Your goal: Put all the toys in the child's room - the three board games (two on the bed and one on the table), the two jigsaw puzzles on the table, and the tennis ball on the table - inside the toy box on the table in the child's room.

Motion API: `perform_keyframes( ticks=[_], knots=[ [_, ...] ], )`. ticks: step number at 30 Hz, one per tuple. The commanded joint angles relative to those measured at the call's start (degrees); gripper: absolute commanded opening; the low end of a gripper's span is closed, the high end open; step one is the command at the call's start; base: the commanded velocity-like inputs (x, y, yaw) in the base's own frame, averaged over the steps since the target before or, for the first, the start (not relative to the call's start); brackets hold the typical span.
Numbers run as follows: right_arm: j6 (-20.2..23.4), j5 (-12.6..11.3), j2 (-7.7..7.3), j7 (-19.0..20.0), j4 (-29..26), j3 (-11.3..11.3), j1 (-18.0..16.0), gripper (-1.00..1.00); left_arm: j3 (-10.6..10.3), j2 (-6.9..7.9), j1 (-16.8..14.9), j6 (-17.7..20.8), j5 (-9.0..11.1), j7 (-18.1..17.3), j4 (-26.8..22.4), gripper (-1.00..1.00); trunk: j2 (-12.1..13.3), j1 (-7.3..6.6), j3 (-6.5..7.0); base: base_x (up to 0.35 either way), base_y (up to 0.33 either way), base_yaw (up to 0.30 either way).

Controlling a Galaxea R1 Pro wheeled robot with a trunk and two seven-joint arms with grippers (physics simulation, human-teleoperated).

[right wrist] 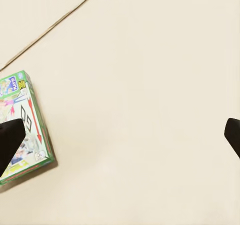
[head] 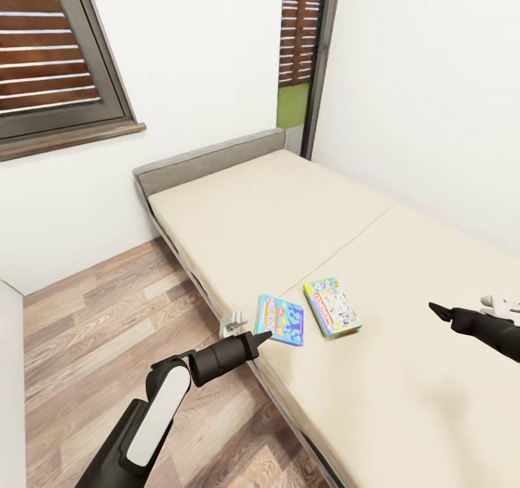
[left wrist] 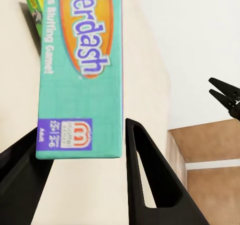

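Two board games are at the beige bed [head: 289, 214]: a smaller blue box [head: 280, 320] held above it near the bed's edge and, flat on the bed, a green-white-red box [head: 332, 307] just right of it. My left gripper [head: 263, 336] is at the blue box's near end. In the left wrist view its fingers [left wrist: 150, 180] grip that end of the blue box [left wrist: 80, 75], with the green box [left wrist: 34, 5] beyond. My right gripper [head: 435, 307] hovers over the mattress to the right of the green box [right wrist: 25, 130], open wide with nothing between its fingers [right wrist: 10, 140].
The bed stands in a corner, with its grey headboard [head: 209, 159] against the far wall and another wall along its right side. Wooden floor [head: 108, 315] lies left of the bed. A small white bracket [head: 232, 323] by my left gripper is part of that arm. Shuttered windows [head: 50, 48] are above.
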Motion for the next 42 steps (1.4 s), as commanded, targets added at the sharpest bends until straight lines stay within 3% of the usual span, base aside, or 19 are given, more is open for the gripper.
perform_keyframes(
  ticks=[1,19,42],
  knots=[
    [0.38,-0.35,0.02,0.02,-0.03,-0.04,-0.03,1.00,0.07,-0.01,-0.01,0.28,-0.01,-0.12,-0.07,-1.00,0.40,-0.23,0.14,0.000,0.000,0.000],
    [0.32,-0.36,0.15,-0.02,-0.03,0.09,0.03,1.00,0.07,-0.04,0.14,0.25,0.08,-0.31,-0.73,-1.00,7.62,-4.18,3.38,0.000,0.000,-0.012],
    [0.33,-0.35,-0.04,0.02,-0.03,0.10,0.03,1.00,-0.04,-0.05,0.15,0.28,0.07,-0.16,-0.75,-1.00,16.84,-9.24,7.50,0.000,0.000,-0.222]
  ],
)
